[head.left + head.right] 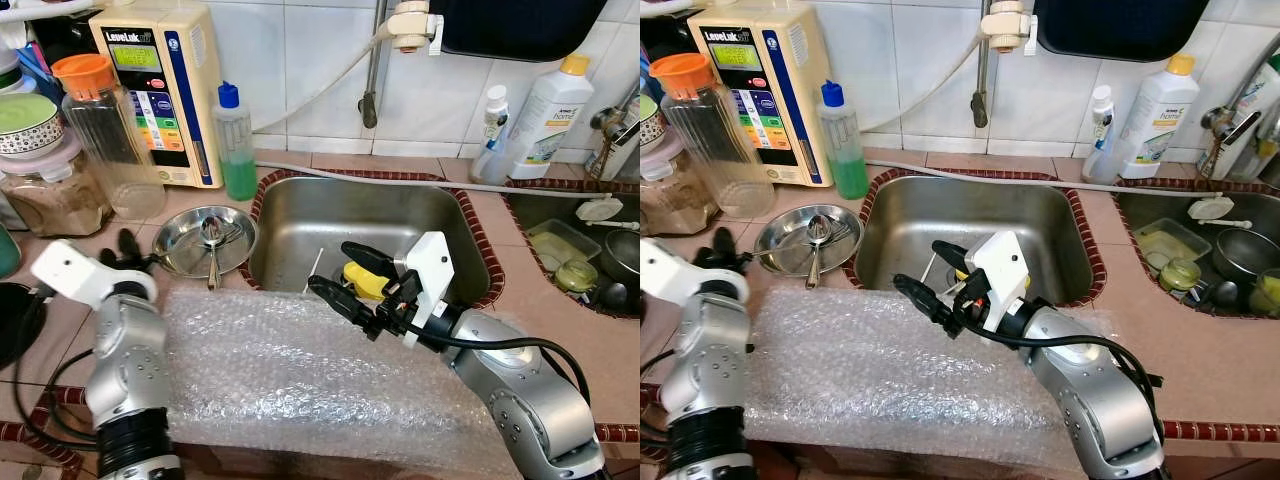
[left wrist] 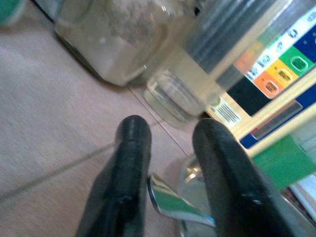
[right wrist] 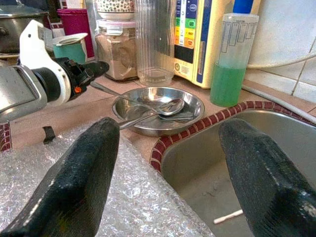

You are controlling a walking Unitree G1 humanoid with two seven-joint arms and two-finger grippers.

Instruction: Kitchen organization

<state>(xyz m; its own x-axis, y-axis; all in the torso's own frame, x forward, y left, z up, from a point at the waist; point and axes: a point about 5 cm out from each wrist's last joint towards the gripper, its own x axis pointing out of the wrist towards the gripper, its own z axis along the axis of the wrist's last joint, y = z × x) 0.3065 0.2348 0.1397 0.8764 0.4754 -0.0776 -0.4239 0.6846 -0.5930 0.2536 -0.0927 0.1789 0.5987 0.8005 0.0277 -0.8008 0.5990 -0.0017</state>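
A steel plate (image 1: 180, 247) holding a few spoons (image 1: 212, 235) sits on the counter left of the steel sink (image 1: 360, 210). My left gripper (image 1: 118, 250) is at the plate's left edge, open by a narrow gap. A spoon handle (image 2: 173, 205) lies between its fingers (image 2: 131, 148). My right gripper (image 1: 330, 266) hangs open over the sink's near edge, pointing toward the plate (image 3: 192, 106), with nothing between its fingers. A yellow object (image 1: 362, 283) lies in the sink just behind it. Bubble wrap (image 1: 290, 370) covers the counter's front.
Behind the plate stand a clear pitcher with an orange lid (image 1: 100, 130), a jar of powder (image 1: 55, 195), a cream water unit (image 1: 165, 90) and a green soap bottle (image 1: 235, 145). A second basin (image 1: 560, 215) with dishes is at right, bottles (image 1: 545, 115) behind it.
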